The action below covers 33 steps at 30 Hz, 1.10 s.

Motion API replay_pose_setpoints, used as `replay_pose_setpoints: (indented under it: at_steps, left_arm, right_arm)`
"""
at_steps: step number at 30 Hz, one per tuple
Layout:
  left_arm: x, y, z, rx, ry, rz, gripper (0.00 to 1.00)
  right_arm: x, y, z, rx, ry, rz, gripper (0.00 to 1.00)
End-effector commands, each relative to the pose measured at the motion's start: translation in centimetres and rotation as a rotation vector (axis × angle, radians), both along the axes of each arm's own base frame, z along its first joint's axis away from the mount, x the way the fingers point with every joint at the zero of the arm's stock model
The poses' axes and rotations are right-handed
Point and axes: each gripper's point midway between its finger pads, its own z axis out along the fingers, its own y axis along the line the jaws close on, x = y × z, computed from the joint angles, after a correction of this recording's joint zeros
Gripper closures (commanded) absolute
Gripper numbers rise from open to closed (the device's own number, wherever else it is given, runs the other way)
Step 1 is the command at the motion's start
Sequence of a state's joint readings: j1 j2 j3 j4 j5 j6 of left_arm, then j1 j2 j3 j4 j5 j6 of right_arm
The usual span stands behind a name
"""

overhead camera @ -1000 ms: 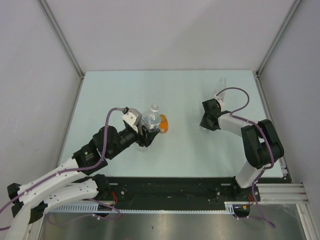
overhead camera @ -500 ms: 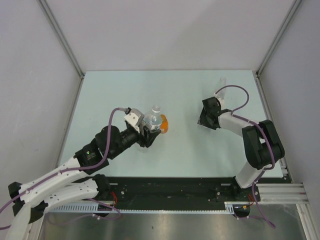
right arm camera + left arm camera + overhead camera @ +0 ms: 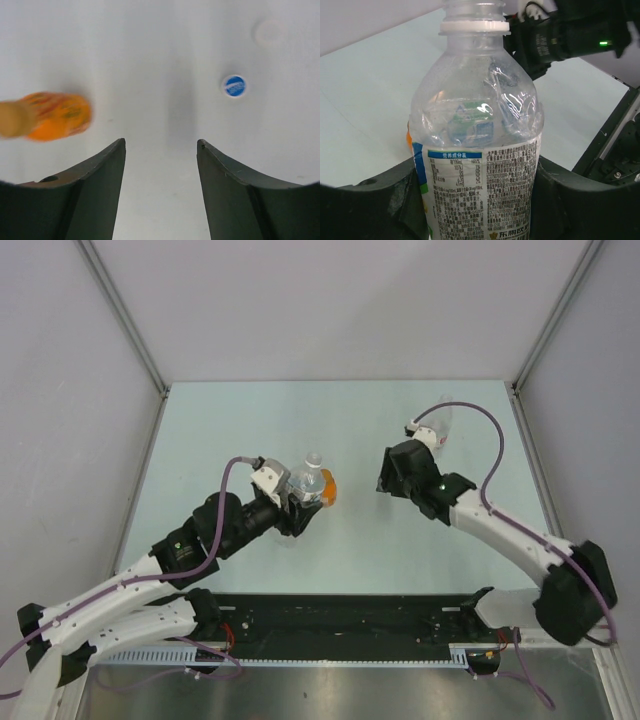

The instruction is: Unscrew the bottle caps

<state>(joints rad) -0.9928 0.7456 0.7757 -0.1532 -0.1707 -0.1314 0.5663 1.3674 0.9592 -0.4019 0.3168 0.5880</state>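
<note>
My left gripper [image 3: 297,502] [image 3: 477,200] is shut on the clear bottle with the blue label [image 3: 308,480] [image 3: 480,150] and holds it upright. Its neck [image 3: 475,20] shows bare threads above a white ring, with no cap on it. Right behind it sits the orange bottle [image 3: 328,487] [image 3: 55,116], blurred in the right wrist view. My right gripper [image 3: 385,478] [image 3: 161,145] hangs open above bare table, nothing between its fingers. A white cap with a blue mark [image 3: 234,85] lies on the table ahead of it. The slim clear bottle [image 3: 443,416] stands at the back right.
A faint pale round shape [image 3: 269,31] lies beyond the blue-marked cap. Grey walls close in the table [image 3: 230,430] on three sides. My right arm's black wrist [image 3: 570,35] fills the space just past the held bottle. A cable [image 3: 480,420] loops near the slim bottle.
My right gripper has opened and its arm has swung left toward the table's middle. The left arm and its bottle have stayed put.
</note>
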Motion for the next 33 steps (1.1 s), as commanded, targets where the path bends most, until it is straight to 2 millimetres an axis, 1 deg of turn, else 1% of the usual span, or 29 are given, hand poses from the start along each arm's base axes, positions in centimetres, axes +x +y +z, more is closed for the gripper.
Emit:
replay_pose_setpoints:
  at_steps: [1,4,6,7,9,10,11,13,16,17,19,20,21,22,23,24,25,26,27,28,29,32,33]
  left_arm:
    - [-0.3,-0.8,0.9,-0.027,-0.020,-0.036,0.99]
    - [-0.2,-1.4,0.9,-0.028,-0.016,-0.046,1.00]
    - [-0.1,-1.9,1.0,-0.026,-0.007,-0.059,1.00]
    - [-0.1,-2.0,1.0,-0.027,-0.006,-0.062,1.00]
    - [-0.1,-2.3,1.0,-0.028,-0.002,-0.068,1.00]
    - [0.0,-2.4,1.1,-0.030,-0.004,-0.068,1.00]
    - [0.0,-2.5,1.2,-0.033,-0.007,-0.068,1.00]
    - [0.0,-2.5,1.4,-0.039,-0.017,-0.072,1.00]
    - [-0.3,-2.7,2.7,-0.082,-0.046,-0.100,1.00]
    - [-0.5,-2.8,2.9,-0.092,-0.052,-0.113,1.00]
    - [-1.4,-3.4,3.3,-0.108,-0.054,-0.185,1.00]
    - [-1.8,-3.7,3.2,-0.113,-0.042,-0.213,1.00]
    - [-2.4,-4.2,3.7,-0.135,-0.048,-0.267,1.00]
    - [-2.1,-4.1,3.8,-0.146,-0.040,-0.284,1.00]
    - [-2.4,-4.2,3.8,-0.163,-0.013,-0.316,1.00]
    - [-2.9,-4.3,3.6,-0.171,0.006,-0.382,1.00]
    - [-3.1,-4.4,4.1,-0.196,0.002,-0.414,1.00]
    - [-3.5,-4.5,4.3,-0.218,0.016,-0.444,1.00]
    - [-3.9,-4.6,3.9,-0.223,0.024,-0.481,1.00]
    - [-4.7,-4.9,4.5,-0.245,0.001,-0.539,1.00]
    - [-5.2,-5.1,4.5,-0.255,0.008,-0.569,1.00]
    - [-6.0,-6.0,4.5,-0.258,0.027,-0.651,1.00]
    - [-6.2,-6.2,4.7,-0.256,0.028,-0.672,1.00]
  right_arm:
    - [-2.2,1.9,11.3,0.077,-0.327,0.035,0.37]
    - [-3.6,2.8,15.6,0.211,-0.418,0.079,0.35]
    - [-4.1,3.4,17.4,0.284,-0.450,0.114,0.32]
    - [-4.7,4.0,18.3,0.322,-0.458,0.160,0.31]
    - [-5.6,4.7,19.5,0.361,-0.484,0.202,0.29]
    - [-5.8,4.9,19.8,0.357,-0.495,0.216,0.27]
    - [-6.2,4.7,20.5,0.362,-0.518,0.219,0.22]
    - [-6.7,4.6,21.3,0.353,-0.554,0.232,0.16]
    - [-7.3,5.1,22.5,0.390,-0.580,0.289,0.13]
    - [-7.7,5.3,23.5,0.421,-0.607,0.309,0.12]
    - [-8.2,5.6,24.6,0.469,-0.624,0.358,0.11]
    - [-8.9,5.6,25.9,0.505,-0.653,0.392,0.11]
    - [-9.1,5.5,26.4,0.516,-0.668,0.403,0.11]
    - [-9.0,4.9,27.0,0.526,-0.691,0.396,0.10]
    - [-9.7,4.6,28.0,0.546,-0.718,0.421,0.10]
    - [-9.9,4.3,28.6,0.555,-0.738,0.429,0.10]
    - [-9.8,3.7,29.3,0.564,-0.764,0.422,0.10]
    - [-10.5,3.9,29.9,0.599,-0.767,0.461,0.10]
    - [-10.7,3.9,30.1,0.618,-0.764,0.478,0.10]
    - [-10.4,3.5,30.5,0.631,-0.777,0.478,0.09]
    - [-11.3,4.3,30.7,0.677,-0.752,0.543,0.09]
    - [-11.4,5.3,30.4,0.724,-0.705,0.621,0.09]
    - [-11.3,5.9,29.8,0.736,-0.668,0.638,0.09]
